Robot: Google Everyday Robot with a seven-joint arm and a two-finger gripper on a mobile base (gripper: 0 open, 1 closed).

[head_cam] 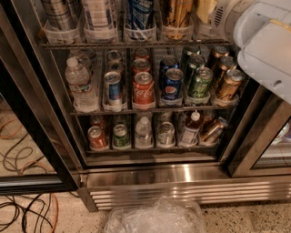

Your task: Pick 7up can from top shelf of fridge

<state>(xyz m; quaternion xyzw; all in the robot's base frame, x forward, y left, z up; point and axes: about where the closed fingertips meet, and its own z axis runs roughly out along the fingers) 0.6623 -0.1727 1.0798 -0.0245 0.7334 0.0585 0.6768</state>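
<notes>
The fridge (182,182) stands open in front of me, with a ribbed steel base. Its top shelf (136,44) is a wire rack with clear lane trays holding tall cans, cut off by the top edge. A tall silvery-white can (97,12), second lane from the left, has lettering too faint to read. A striped silver can (59,13) is left of it and a blue can (140,13) is right of it. Only my white arm (268,41) and part of the gripper show at the upper right.
The lower racks hold a Coca-Cola can (143,88), a Pepsi can (173,84), green and gold cans and water bottles (81,84). A dark door frame (32,132) is at the left and a glass door (268,136) at the right. Cables (27,214) and a clear plastic-lined bin (154,216) lie on the floor.
</notes>
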